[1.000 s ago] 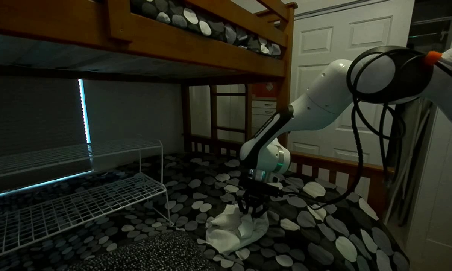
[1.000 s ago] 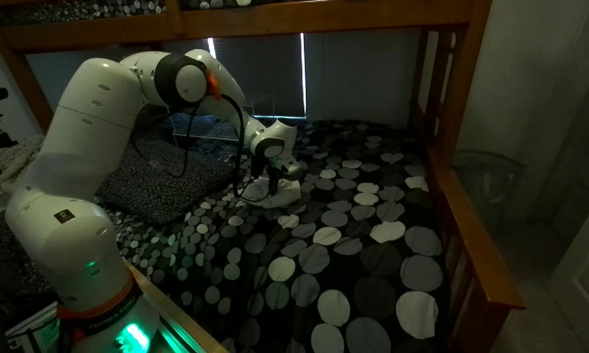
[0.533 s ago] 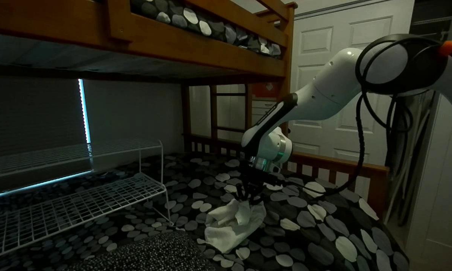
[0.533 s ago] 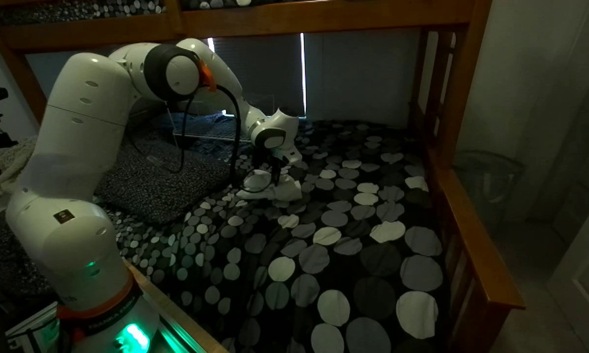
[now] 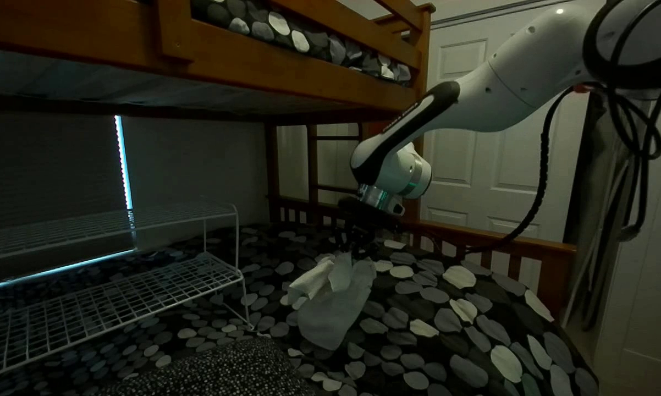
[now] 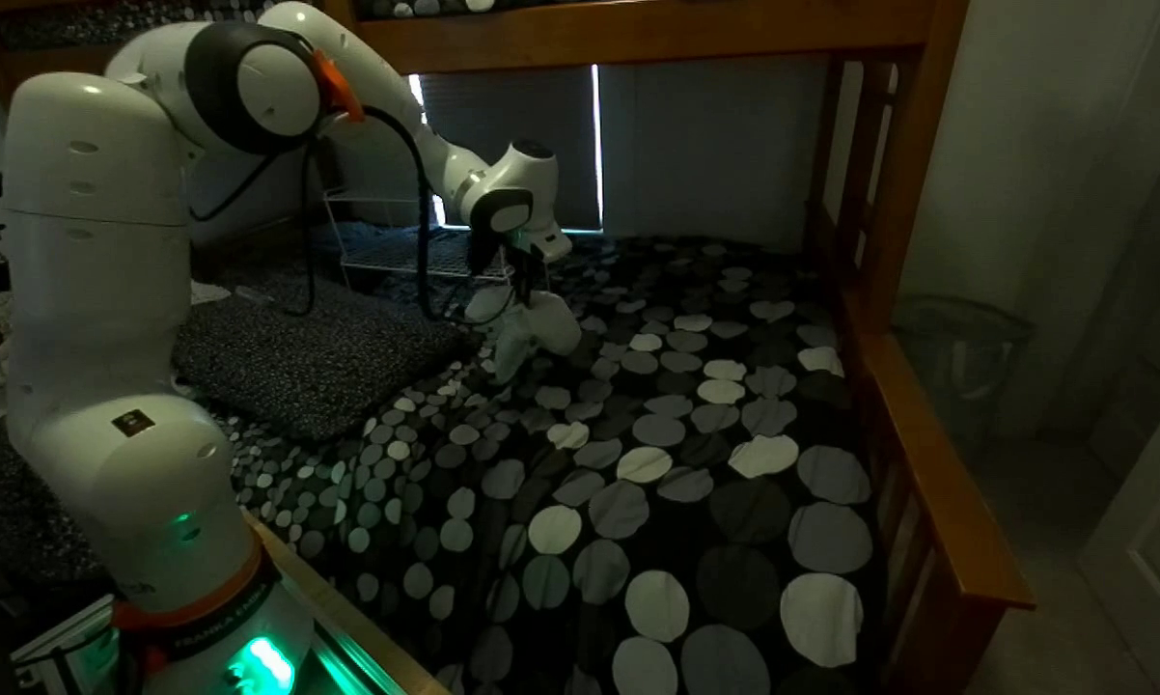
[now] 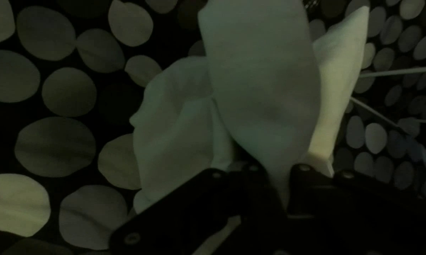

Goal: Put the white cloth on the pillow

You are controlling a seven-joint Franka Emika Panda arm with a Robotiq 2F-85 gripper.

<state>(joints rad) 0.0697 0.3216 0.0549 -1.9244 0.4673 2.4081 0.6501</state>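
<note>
The white cloth (image 5: 333, 316) hangs crumpled from my gripper (image 5: 353, 254) over the dotted bedspread. It also shows in an exterior view (image 6: 532, 328) and fills the middle of the wrist view (image 7: 262, 78). My gripper, seen also in an exterior view (image 6: 522, 290) and the wrist view (image 7: 276, 173), is closed on a fold of the cloth between its two dark fingers. Whether the cloth's lowest corner touches the bed cannot be told. The dark speckled pillow (image 6: 319, 357) lies on the bed beside the cloth. Its edge shows at the bottom of an exterior view (image 5: 226, 368).
A white wire rack (image 5: 143, 297) stands on the bed near the pillow, also in an exterior view (image 6: 416, 256). The wooden upper bunk (image 5: 308, 77) hangs over the bed. A wooden end rail (image 6: 937, 483) bounds the bed. A cable loops from the arm.
My gripper has risen from the bed with the cloth in it. The cloth has gone from a heap on the bedspread to hanging. The arm has drawn back and up.
</note>
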